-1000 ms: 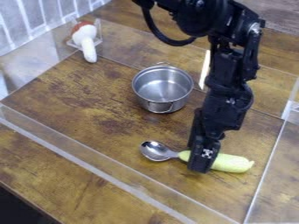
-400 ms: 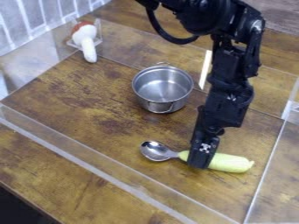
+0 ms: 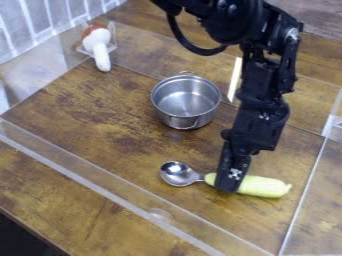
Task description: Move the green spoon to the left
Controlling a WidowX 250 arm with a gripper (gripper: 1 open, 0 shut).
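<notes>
The green spoon lies flat on the wooden table near the front right, its yellow-green handle (image 3: 266,186) pointing right and its shiny metal bowl (image 3: 178,173) pointing left. My gripper (image 3: 230,184) points steeply down and sits right over the left part of the handle, with its black fingers straddling it and hiding that part. The fingers are at the handle, but the view does not show whether they are pressing on it.
A larger round steel pot (image 3: 186,99) stands behind the spoon, mid-table. A white object with a red top (image 3: 96,48) lies at the back left. Clear plastic walls (image 3: 94,190) border the table along the front and sides.
</notes>
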